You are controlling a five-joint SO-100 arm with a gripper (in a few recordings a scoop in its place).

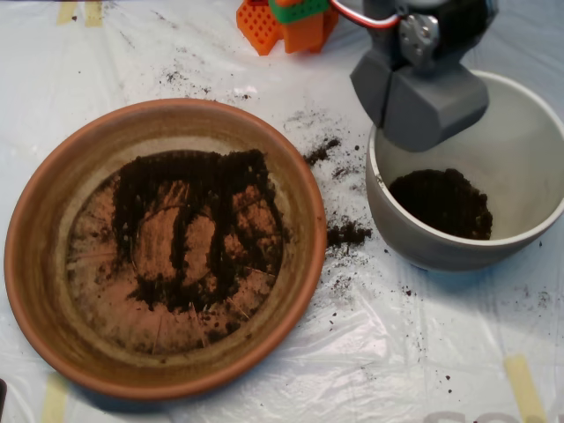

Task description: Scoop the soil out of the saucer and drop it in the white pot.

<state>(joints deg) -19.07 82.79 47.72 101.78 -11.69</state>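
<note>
The terracotta saucer (53, 291) fills the left half of the overhead view. Dark soil (198, 225) lies in it as a thin layer with bare scraped tracks through it. The white pot (529, 159) stands at the right with a heap of soil (443, 203) on its floor. My grey scoop (421, 104) hangs over the pot's upper left rim, above the soil heap. Its two shells look closed together, and no soil shows on its outside.
Spilled soil crumbs (348, 233) lie on the white plastic sheet between saucer and pot, with more (322, 152) above them. The arm's orange and green base (291, 22) sits at the top centre. Tape strips mark the sheet's edges.
</note>
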